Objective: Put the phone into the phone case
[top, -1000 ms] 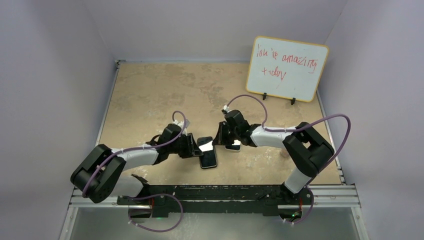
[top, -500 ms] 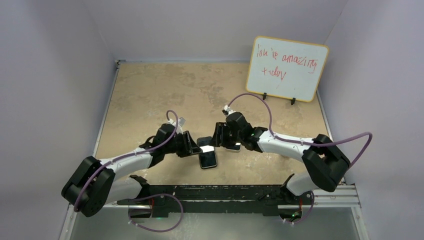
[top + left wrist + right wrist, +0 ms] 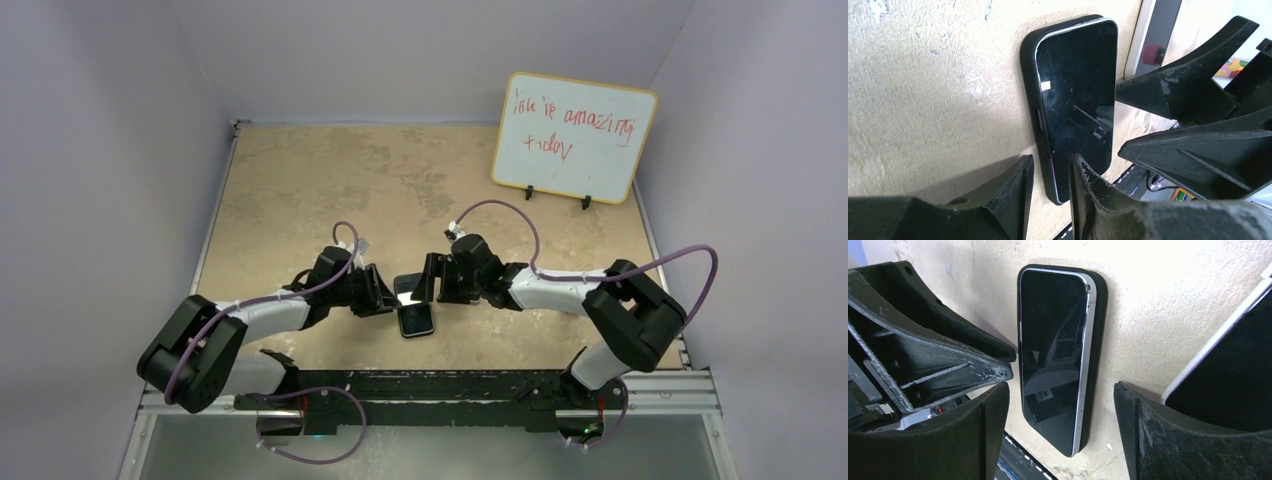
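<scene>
The phone point(image 3: 416, 318), dark-screened with a silver rim, lies flat on the tan table inside the black phone case point(image 3: 1029, 75). It fills the left wrist view point(image 3: 1075, 100) and the right wrist view point(image 3: 1053, 350). There the case point(image 3: 1098, 340) shows as a black border beside the silver edge. My left gripper point(image 3: 388, 295) is at the phone's left side. Its jaws point(image 3: 1050, 162) stand a narrow way apart around a near corner, with a strip of table between one finger and the case. My right gripper point(image 3: 432, 280) is on the other side, open wide point(image 3: 1060, 387) and holding nothing.
A second flat device with a white rim point(image 3: 1233, 365) lies just right of the phone, also visible from the left wrist point(image 3: 1153, 35). A whiteboard with red writing point(image 3: 575, 137) stands at the back right. The black base rail point(image 3: 450, 385) runs along the near edge.
My right gripper has gone from shut to wide open and has stayed in about the same place, by the phone. The left gripper stays beside the phone with its jaws much as before.
</scene>
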Robot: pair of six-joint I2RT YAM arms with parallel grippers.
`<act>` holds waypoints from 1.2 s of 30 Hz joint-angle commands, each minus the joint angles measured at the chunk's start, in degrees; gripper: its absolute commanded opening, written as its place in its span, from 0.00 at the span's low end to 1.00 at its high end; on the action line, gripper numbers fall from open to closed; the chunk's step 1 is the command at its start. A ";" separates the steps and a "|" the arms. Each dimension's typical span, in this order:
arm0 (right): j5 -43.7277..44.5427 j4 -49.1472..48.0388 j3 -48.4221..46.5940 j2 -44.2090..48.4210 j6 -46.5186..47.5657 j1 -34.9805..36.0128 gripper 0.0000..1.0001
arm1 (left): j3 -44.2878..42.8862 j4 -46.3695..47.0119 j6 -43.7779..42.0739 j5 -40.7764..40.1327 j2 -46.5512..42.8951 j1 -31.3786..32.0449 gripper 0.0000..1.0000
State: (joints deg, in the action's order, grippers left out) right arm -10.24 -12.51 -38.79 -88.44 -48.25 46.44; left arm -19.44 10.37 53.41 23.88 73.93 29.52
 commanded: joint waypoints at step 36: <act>-20.42 -44.13 8.37 -5.13 -21.14 -2.89 0.80 | 0.44 0.95 -4.63 0.20 0.94 -0.34 0.24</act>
State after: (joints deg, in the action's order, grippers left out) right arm -25.52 -45.84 -29.52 -93.12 -66.15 42.52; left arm -18.87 10.11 49.93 24.29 74.98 29.15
